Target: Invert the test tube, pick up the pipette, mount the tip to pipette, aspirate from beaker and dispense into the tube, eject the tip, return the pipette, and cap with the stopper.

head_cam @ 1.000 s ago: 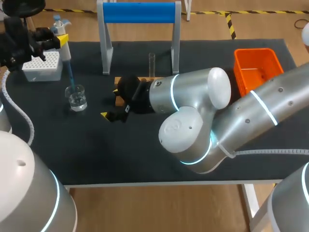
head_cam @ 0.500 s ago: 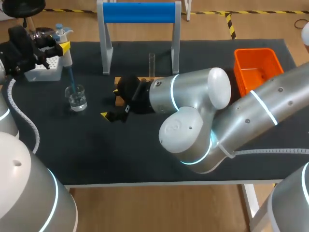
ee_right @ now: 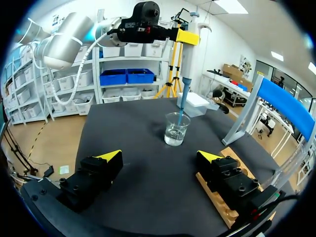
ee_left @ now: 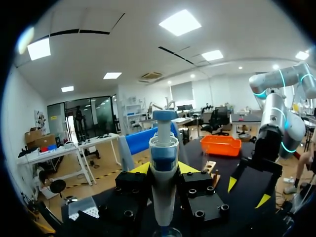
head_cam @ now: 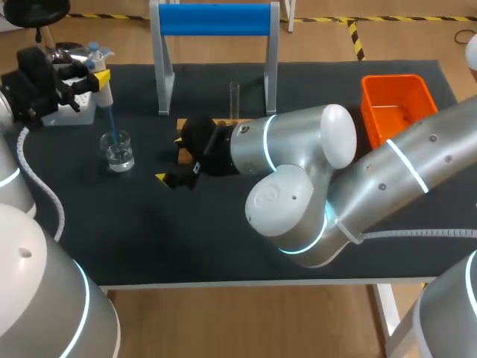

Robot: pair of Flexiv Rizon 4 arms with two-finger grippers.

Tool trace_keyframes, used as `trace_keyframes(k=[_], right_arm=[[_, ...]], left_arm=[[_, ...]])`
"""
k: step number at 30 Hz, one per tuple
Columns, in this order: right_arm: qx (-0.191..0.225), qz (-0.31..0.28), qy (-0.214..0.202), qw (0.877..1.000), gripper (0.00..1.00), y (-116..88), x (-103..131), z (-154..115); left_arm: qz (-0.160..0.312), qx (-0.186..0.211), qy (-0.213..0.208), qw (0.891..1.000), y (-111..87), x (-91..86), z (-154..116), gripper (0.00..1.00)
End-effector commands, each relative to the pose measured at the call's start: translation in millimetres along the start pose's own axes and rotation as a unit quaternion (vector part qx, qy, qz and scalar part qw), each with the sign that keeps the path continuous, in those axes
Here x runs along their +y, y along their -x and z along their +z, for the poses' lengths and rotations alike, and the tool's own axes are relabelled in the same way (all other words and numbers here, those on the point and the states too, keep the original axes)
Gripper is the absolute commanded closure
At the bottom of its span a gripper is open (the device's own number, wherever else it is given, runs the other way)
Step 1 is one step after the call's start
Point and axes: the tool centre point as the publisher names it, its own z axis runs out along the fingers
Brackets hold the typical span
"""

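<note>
My left gripper [head_cam: 95, 76] is shut on the white-and-blue pipette [head_cam: 105, 91] at the table's far left, holding it upright. Its blue tip [head_cam: 110, 123] dips into the glass beaker [head_cam: 118, 151] of clear liquid. In the left wrist view the pipette [ee_left: 163, 168] stands between the fingers of my left gripper [ee_left: 164, 172]. My right gripper [head_cam: 170, 158] hovers open and holds nothing, low over the table beside the wooden rack [head_cam: 182, 127]. Past my right gripper [ee_right: 159, 156] are the beaker [ee_right: 176, 129] and the pipette [ee_right: 188, 55]. A glass test tube [head_cam: 234, 100] stands upright in the rack.
A white tip box [head_cam: 74, 108] sits behind the left gripper. A blue-topped stand [head_cam: 215, 19] is at the back middle, and an orange bin [head_cam: 396, 105] at the back right. My right arm's big elbow [head_cam: 298, 194] covers the table's middle.
My left wrist has moved down a little, the pipette going with it; its tip stays in the beaker. The right arm has not moved.
</note>
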Motion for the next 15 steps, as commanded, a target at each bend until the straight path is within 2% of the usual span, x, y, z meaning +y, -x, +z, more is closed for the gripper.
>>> trace_keyframes(k=[1, 15], right_arm=[[0.0, 0.0, 0.001, 1.0, 0.0, 0.2, -0.8, 0.5], [0.0, 0.0, 0.001, 1.0, 0.0, 0.2, -0.8, 0.5]], left_arm=[[-0.001, -0.002, 0.0, 1.0, -1.3, 5.2, 4.2, 1.0], [-0.011, -0.006, 0.002, 1.0, 1.5, 14.8, 5.1, 1.0]])
